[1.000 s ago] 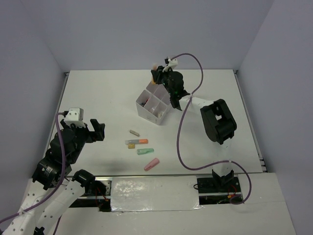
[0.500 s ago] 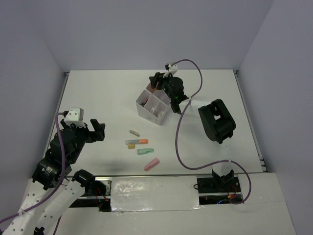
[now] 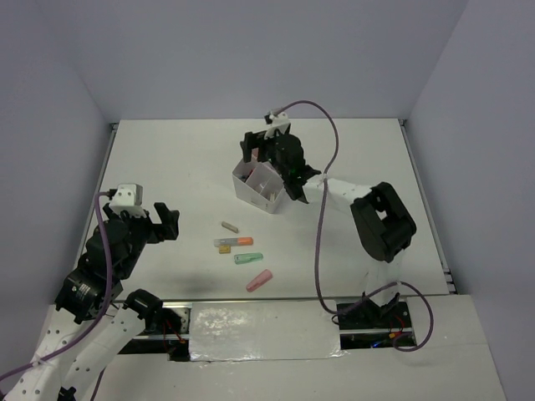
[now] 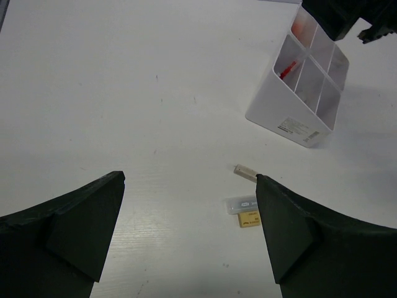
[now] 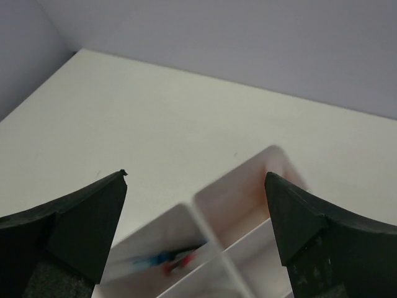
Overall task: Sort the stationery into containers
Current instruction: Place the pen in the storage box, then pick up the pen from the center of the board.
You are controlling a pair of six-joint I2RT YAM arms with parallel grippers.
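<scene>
Top external view: the right gripper [image 3: 255,149] hangs over the box [image 3: 253,196], fingers spread wide and empty. The left gripper [image 3: 167,222], likewise spread and empty, sits near the left base. On the table [image 3: 167,159] between them lie an orange marker [image 3: 241,241], green marker [image 3: 248,258], pink marker [image 3: 259,281] and small eraser [image 3: 229,226]. In the right wrist view, pens [image 5: 166,258] lie in one compartment.

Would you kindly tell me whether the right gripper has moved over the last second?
Yes. Against the unmoved divided box, the right gripper shifted mostly toward the near side of the table.
</scene>
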